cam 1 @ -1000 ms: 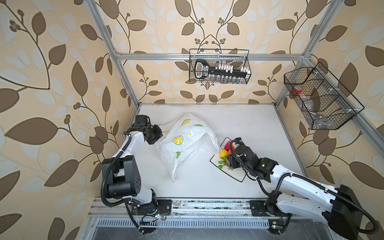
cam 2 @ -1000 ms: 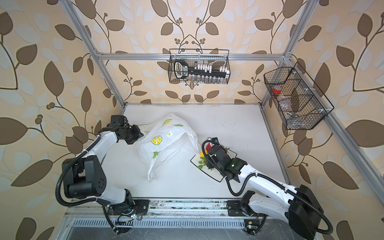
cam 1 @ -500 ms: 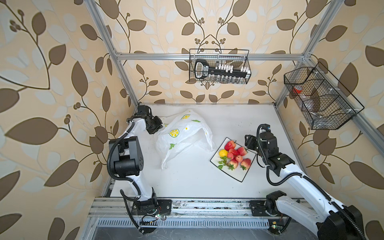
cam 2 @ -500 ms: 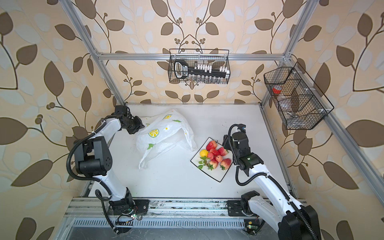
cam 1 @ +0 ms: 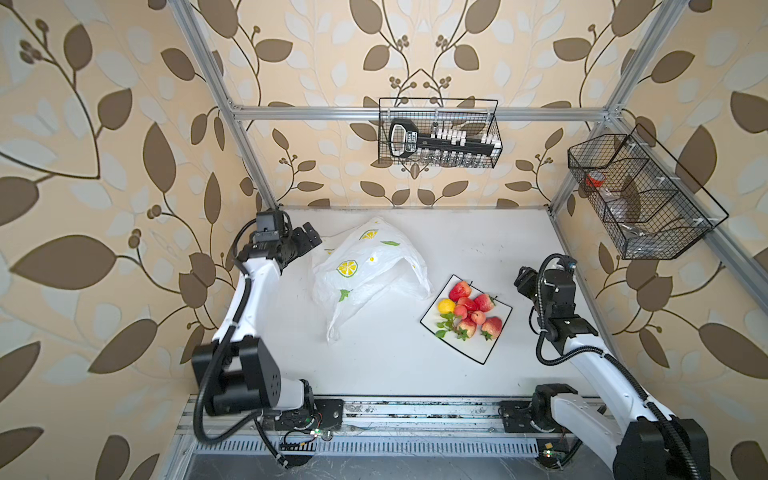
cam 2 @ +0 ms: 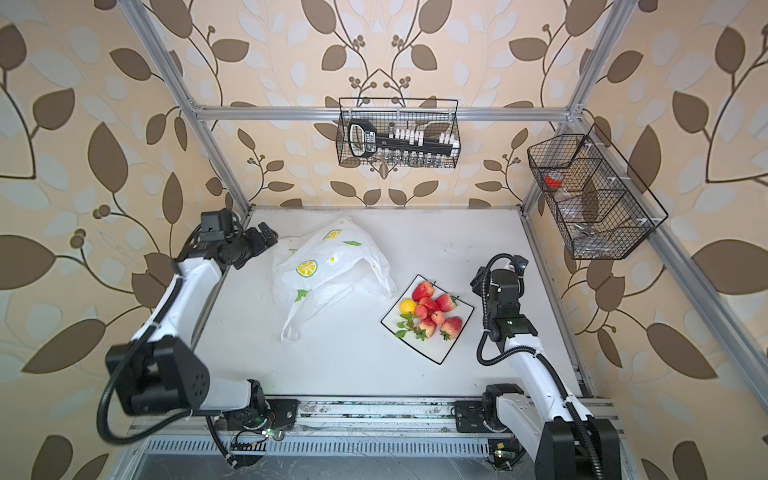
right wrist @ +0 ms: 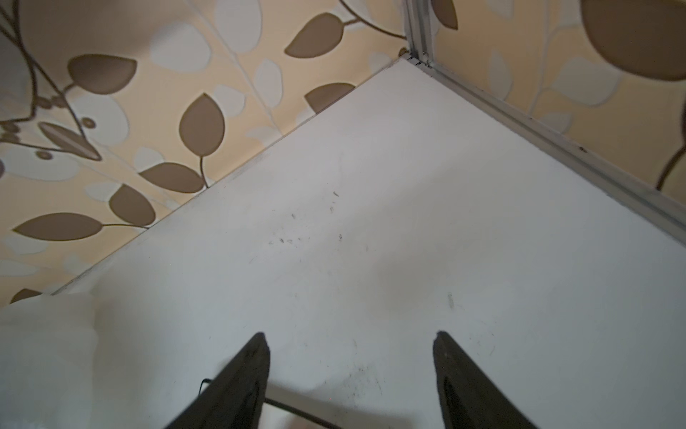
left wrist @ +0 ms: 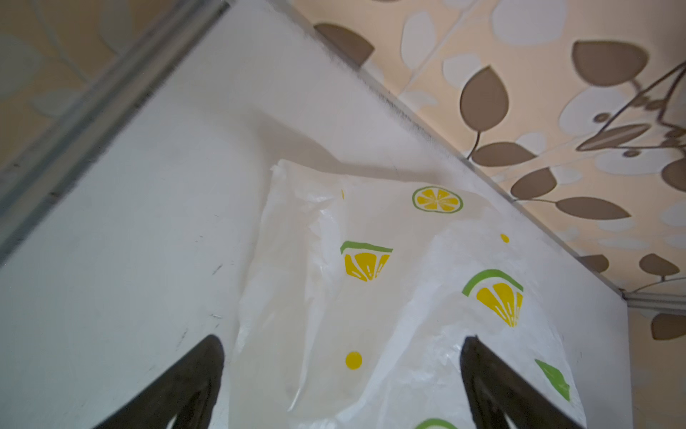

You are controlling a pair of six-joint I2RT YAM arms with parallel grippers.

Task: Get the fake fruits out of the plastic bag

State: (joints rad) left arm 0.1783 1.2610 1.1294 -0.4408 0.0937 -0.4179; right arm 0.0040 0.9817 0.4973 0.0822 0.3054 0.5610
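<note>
Fruits (cam 1: 469,309) are all sitting on plate (cam 1: 478,353), near bag (cam 1: 365,270), which is lying slack on worktop (cam 1: 395,365) & looking empty. Left gripper (cam 1: 311,237) is hanging wide open by bag's corner, gripping nothing. Right gripper (right wrist: 350,336) is hanging open over bare worktop. Task prob. finishing; next: checking bag for leftovers, then backing arms off.

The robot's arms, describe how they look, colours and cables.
The left arm and right arm have white shells, black joint housings and looping black ribbed cables. The left pincer and right pincer are black with tapered fingers.
</note>
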